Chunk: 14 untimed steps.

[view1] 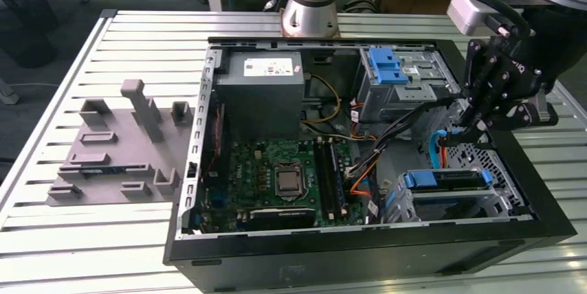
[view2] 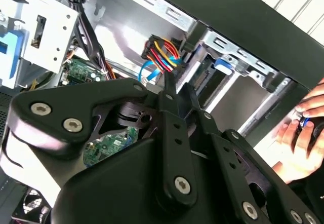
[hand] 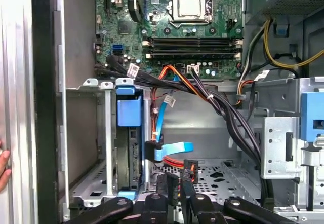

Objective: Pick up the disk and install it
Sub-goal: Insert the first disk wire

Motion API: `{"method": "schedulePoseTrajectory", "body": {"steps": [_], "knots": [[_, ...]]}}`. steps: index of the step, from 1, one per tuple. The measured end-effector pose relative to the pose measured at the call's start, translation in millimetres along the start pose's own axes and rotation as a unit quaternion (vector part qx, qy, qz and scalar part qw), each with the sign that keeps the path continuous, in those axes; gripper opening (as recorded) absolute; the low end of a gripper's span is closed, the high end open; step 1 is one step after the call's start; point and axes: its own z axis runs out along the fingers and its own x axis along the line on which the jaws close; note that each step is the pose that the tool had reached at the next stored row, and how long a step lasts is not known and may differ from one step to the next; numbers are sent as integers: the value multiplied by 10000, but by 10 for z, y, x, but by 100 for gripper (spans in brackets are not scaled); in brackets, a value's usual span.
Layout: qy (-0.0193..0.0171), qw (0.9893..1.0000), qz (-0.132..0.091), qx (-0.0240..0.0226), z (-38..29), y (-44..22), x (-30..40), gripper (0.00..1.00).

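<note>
One open computer case takes up most of the bench, and the gripper hangs inside its wall on the exterior view's right. Well away from the gripper, across the case, sits the grey power-supply box. The green motherboard lies nearer, on the floor of the case.

The relation that matters is this: the disk is not in the gripper. It sits in the metal drive cage, below the gripper's tip and a little off to one side. In the first wrist view it stands on edge between the cage walls, with its blue bracket at the end nearest the motherboard. Its long axis runs from that end back toward the gripper. There is only the one arm, and it is near the disk but apart from it.

A flat blue cable ends just beside the disk, between it and the gripper. The gripper is partly open.

The power supply carries a white sticker, and its print cannot be made out. No label shows on the disk.
</note>
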Motion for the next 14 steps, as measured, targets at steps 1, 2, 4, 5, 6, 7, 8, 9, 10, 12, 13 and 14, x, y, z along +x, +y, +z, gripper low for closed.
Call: {"method": "schedulePoseTrajectory", "body": {"steps": [1,2,4,5,6,7,8,9,10,12,13,14], "knots": [[1,10000,1,0,10,1,-11,25],[2,10000,1,0,20,1,-17,25],[10,10000,2,0,46,2,-27,25],[15,10000,2,0,56,2,-31,25],[21,10000,2,1,66,3,-36,25],[24,10000,2,1,75,3,-40,25],[29,10000,2,1,83,3,-43,25],[33,10000,3,1,90,4,-45,25],[37,10000,3,1,95,4,-47,25],[43,10000,3,1,99,4,-48,25],[46,10000,4,1,99,4,-47,25],[49,10000,4,1,99,4,-47,24]]}}
